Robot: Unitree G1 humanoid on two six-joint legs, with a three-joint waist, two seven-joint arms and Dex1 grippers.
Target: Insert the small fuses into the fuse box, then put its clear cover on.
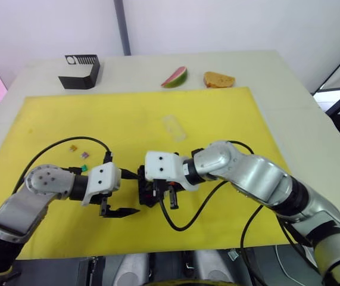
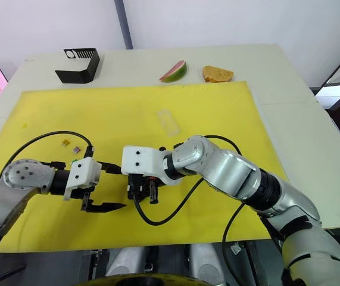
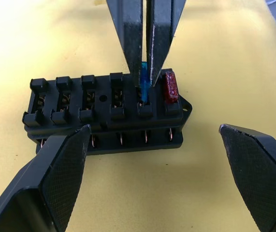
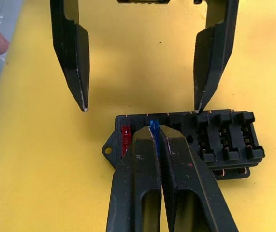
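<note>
Pressing the blue fuse (image 3: pixel 144 86) into the slot next to the seated red fuse (image 3: pixel 169 86), right gripper (image 4: pixel 158 140) pinched on it from above. Standing by with left gripper (image 3: pixel 152 159) spread wide beside the fuse box (image 3: pixel 104 111) on the yellow mat (image 1: pixel 128 119), likely bracing. Leaving spare fuses (image 1: pixel 79 152) and clear cover (image 1: pixel 174 127) apart. Obscuring insertion depth behind closed fingers.

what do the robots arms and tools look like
Both arms are silver-grey metal with black joint bands, each ending in a white boxy wrist block. Black cables loop from the forearms to the wrists. The left tool and the right tool each have two black fingers, tapering to tips, with textured pads.
</note>
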